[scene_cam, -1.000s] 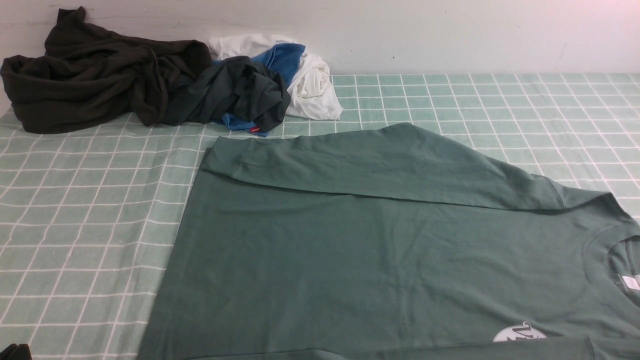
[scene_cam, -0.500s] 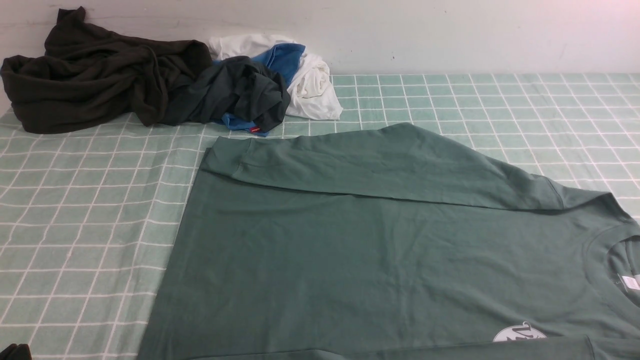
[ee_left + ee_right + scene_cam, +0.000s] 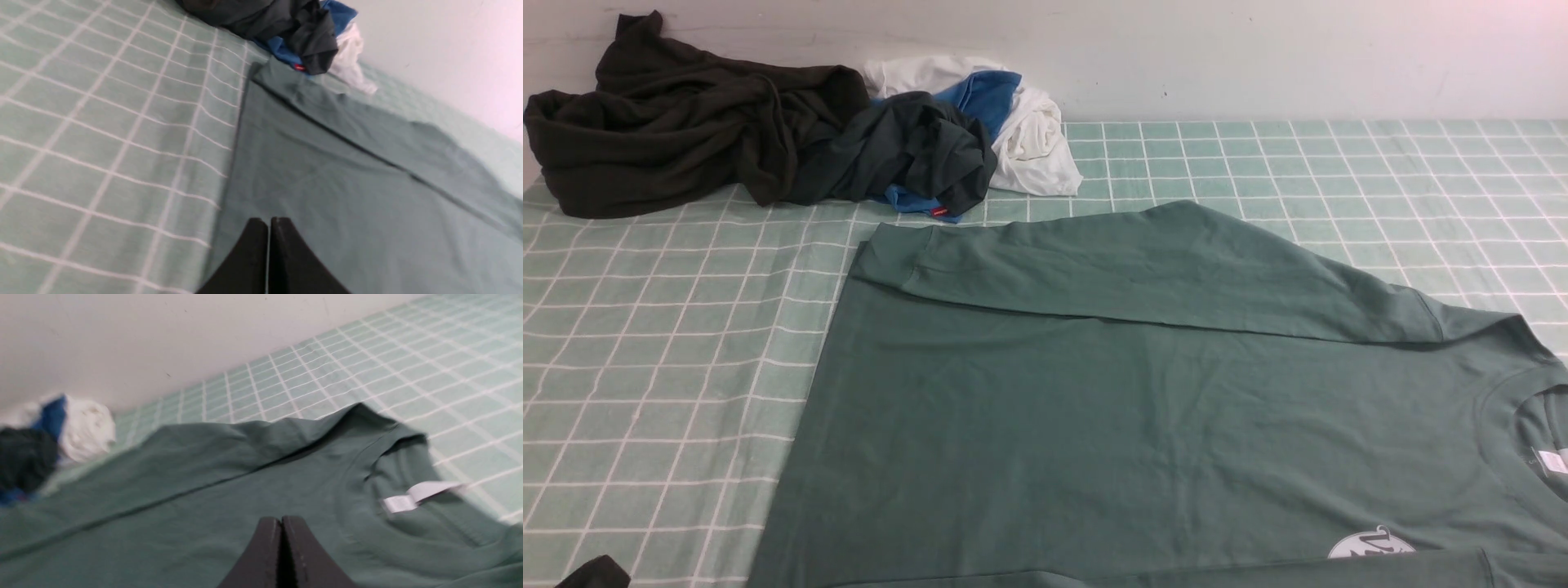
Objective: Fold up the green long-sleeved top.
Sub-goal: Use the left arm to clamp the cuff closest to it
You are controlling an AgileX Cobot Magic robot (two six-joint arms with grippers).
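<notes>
The green long-sleeved top [image 3: 1143, 408] lies flat on the checked cloth [image 3: 645, 327], both sleeves folded across its body. The left gripper [image 3: 268, 223] and the right gripper [image 3: 281, 520] hover over it, jaws pressed together, empty. Behind it, against the wall, are heaped a black-brown garment [image 3: 670, 122], a dark green garment [image 3: 915, 147], a blue garment [image 3: 984, 90] and a white garment [image 3: 1033, 147].

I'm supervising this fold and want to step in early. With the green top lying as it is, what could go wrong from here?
1. The far sleeve lies folded across the green long-sleeved top; a dragging pull could slide it off.
2. The clothes pile sits close to that sleeve's cuff and could get snagged.
3. The left gripper and right gripper are shut; going down like that would likely push and wrinkle the cloth.
</notes>
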